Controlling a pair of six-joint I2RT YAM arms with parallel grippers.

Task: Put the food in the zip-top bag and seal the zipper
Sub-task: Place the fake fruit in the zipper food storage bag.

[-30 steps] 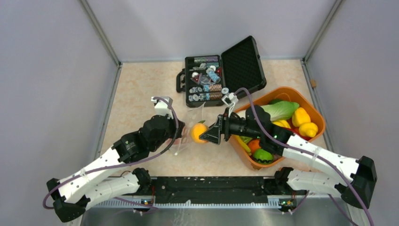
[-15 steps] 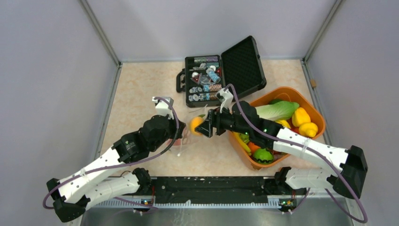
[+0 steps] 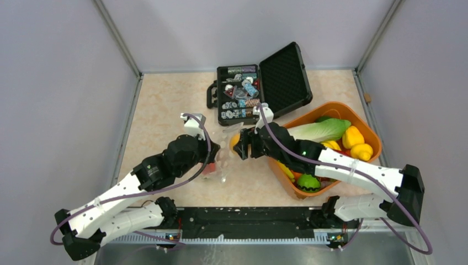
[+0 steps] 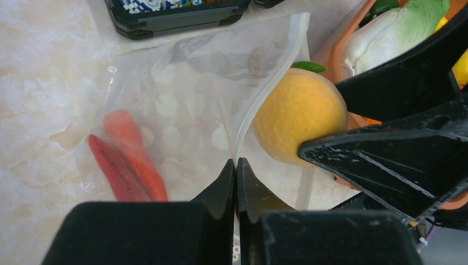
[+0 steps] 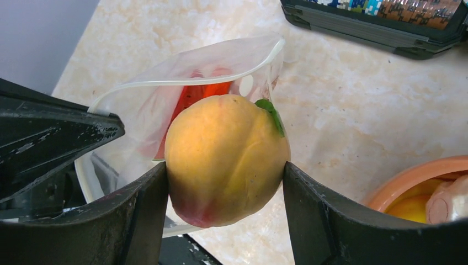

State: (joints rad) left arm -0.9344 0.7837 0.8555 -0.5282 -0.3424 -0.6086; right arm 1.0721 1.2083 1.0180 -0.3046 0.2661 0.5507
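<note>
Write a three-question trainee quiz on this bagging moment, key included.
1. True or false: the right gripper holds the peach in front of the open zip-top bag.
2. What does the shut left gripper pinch?
3. Fill in: the watermelon slice lies ___ the bag.
Key: 1 true; 2 the zipper; 3 inside.

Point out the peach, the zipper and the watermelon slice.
peach [image 5: 226,160]: right wrist view, middle of its front face.
zipper [image 4: 298,33]: left wrist view, upper end of the strip.
watermelon slice [image 4: 141,168]: left wrist view, its red flesh.
</note>
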